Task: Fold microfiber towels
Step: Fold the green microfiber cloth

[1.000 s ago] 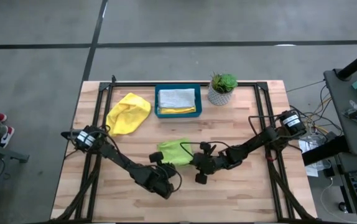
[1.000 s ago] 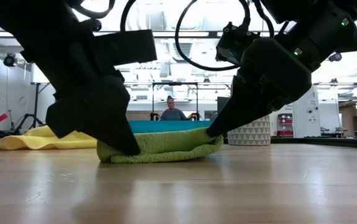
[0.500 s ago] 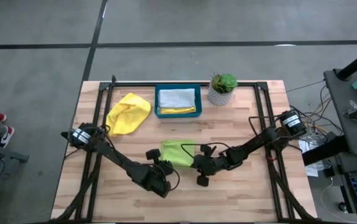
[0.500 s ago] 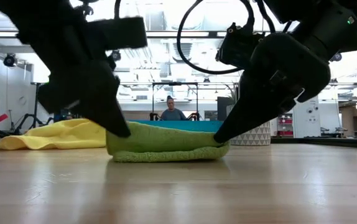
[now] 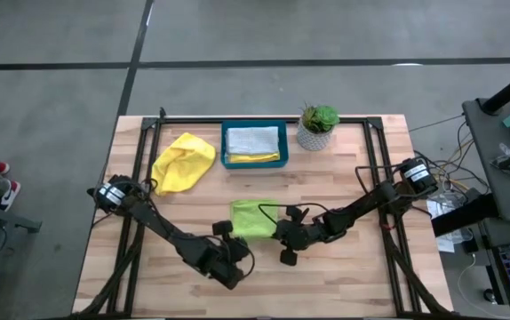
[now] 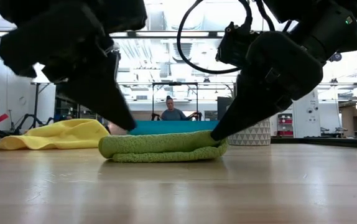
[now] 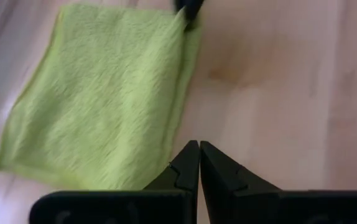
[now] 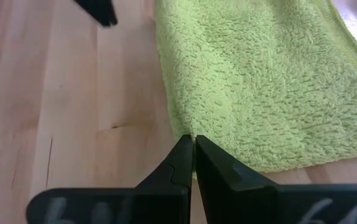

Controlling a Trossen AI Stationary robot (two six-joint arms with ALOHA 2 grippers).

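From above, the lime green towel lies folded near the middle of the wooden table, its long axis running left to right, with the left gripper just off its near left corner and the right gripper at its near right corner; the right one is closer. Farther back sit a crumpled yellow towel, a teal tray holding folded cloths, and a small potted plant. At table height, the green towel shows as a soft, plump double layer with a rounded fold at its left end; the right gripper touches its right end from above, while the left gripper hangs just above the left end, clear of it. From the left wrist, the fingers are pressed together and empty, the fuzzy towel lying ahead. From the right wrist, the fingers are likewise pressed together, their tips at the towel's looped-pile edge, pinching nothing I can make out.
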